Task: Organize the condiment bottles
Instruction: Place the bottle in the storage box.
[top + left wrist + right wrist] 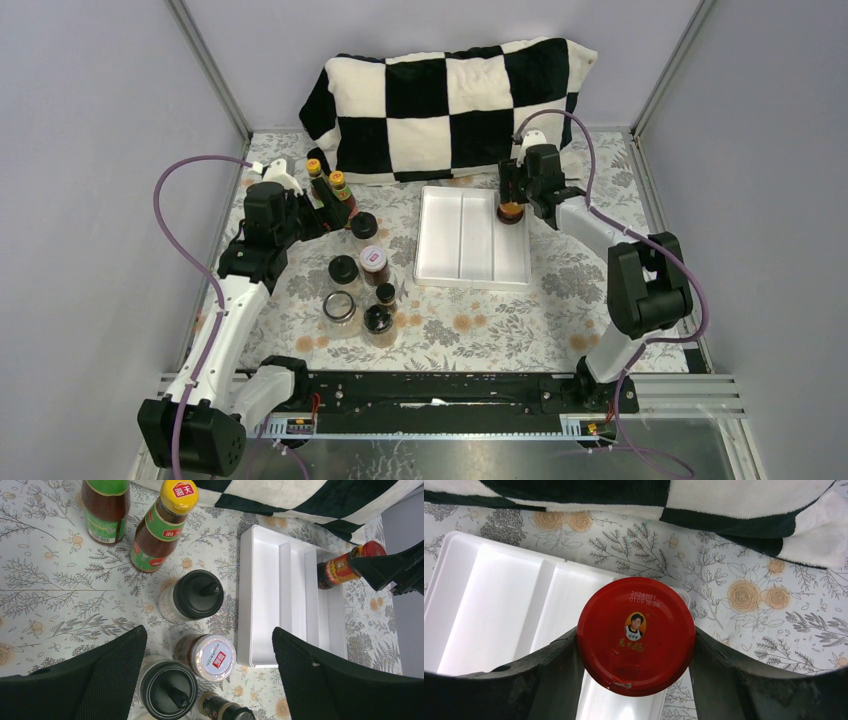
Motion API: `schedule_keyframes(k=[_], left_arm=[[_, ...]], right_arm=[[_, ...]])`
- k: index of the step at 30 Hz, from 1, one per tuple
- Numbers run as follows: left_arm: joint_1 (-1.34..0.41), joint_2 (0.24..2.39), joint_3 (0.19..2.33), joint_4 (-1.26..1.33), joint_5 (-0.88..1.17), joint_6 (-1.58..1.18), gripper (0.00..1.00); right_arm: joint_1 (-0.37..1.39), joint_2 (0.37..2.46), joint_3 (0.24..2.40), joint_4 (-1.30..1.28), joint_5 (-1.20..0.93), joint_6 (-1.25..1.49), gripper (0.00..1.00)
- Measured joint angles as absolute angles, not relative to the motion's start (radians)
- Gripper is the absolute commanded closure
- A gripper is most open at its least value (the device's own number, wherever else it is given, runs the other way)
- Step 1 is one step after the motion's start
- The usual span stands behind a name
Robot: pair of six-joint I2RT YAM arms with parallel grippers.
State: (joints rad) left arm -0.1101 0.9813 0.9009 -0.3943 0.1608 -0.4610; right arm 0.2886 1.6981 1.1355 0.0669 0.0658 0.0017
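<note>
My right gripper (512,192) is shut on the red-lidded jar (511,212), its fingers (549,675) pressed on both sides of the red lid (636,642). The jar is at the far right corner of the white tray (445,240). My left gripper (328,212) is open and empty above a cluster of bottles. Below its fingers (100,680) are a white-lidded jar (212,657), two black-capped jars (197,594) (167,690) and a small dark bottle (225,711). Two yellow-capped sauce bottles (162,525) (106,505) stand beyond. A squat clear glass jar (340,307) is nearest.
A black-and-white checked cushion (450,100) lies along the back, just behind the tray and the sauce bottles. The tray (280,595) has three long compartments; the left two hold nothing. A floral cloth (480,320) covers the table. Grey walls enclose both sides.
</note>
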Motion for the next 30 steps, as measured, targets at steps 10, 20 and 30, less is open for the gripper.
schedule_keyframes(k=[10, 20, 30], left_arm=[[-0.11, 0.982, 0.901, -0.394, 0.16, -0.461, 0.01], [-0.11, 0.982, 0.901, -0.394, 0.152, -0.461, 0.01], [-0.11, 0.982, 0.901, -0.394, 0.15, -0.461, 0.01]], right_arm=[[0.289, 1.752, 1.171, 0.12, 0.072, 0.001, 0.66], [0.289, 1.789, 1.201, 0.143, 0.088, 0.004, 0.68], [0.289, 1.803, 1.214, 0.151, 0.092, 0.006, 0.34]])
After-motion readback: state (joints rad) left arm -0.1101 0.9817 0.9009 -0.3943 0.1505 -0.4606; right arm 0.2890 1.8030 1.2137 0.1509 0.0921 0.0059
